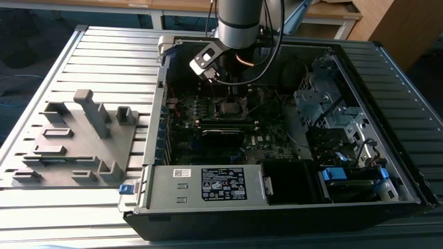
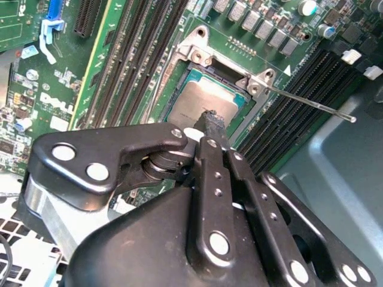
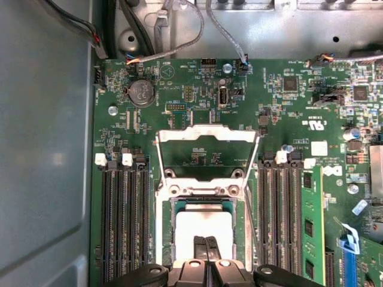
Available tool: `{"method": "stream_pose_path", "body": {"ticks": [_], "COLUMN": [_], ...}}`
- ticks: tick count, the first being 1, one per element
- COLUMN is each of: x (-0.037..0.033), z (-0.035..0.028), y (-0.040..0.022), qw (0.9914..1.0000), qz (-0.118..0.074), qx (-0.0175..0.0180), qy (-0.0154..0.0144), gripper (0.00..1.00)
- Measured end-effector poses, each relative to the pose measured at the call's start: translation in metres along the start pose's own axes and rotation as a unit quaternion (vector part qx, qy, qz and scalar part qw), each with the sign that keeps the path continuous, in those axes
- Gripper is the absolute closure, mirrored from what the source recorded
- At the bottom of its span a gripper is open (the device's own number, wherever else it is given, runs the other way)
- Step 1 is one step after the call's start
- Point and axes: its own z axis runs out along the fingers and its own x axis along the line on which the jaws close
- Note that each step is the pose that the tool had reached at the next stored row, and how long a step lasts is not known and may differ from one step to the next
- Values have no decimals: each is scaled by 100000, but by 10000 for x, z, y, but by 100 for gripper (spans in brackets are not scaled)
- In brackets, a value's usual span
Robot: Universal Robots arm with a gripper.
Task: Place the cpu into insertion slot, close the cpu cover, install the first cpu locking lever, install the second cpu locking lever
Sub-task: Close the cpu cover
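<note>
The cpu (image 3: 203, 226) lies flat in the insertion slot (image 3: 169, 239), its silvery top showing in both wrist views. The cpu cover (image 3: 206, 134) is swung open away from the slot, with green board visible through its window. Thin wire levers (image 3: 159, 164) run along the cover's sides, and one lever (image 2: 311, 105) sticks out past the memory slots. My gripper (image 3: 206, 246) is shut, its fingertips (image 2: 213, 121) together right over the cpu's top (image 2: 200, 98); whether they touch it is unclear. In the exterior view the gripper (image 1: 216, 78) hangs over the slot (image 1: 229, 107) inside the open computer case.
Long black memory slots (image 3: 122, 221) flank the socket on both sides, one with a green stick (image 3: 311, 227). Cables (image 3: 179, 45) run along the case wall. A grey fixture plate (image 1: 76, 140) lies at the exterior view's left. The power supply (image 1: 207, 184) and drive cage (image 1: 325, 104) crowd the case.
</note>
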Motion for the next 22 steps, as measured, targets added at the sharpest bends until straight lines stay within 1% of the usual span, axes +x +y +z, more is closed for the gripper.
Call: {"method": "stream_pose_path", "body": {"ticks": [22], "x": [1], "z": [-40], "y": [2], "qw": [100000], "qz": [0], "qx": [-4], "qy": [10], "gripper": [89]}}
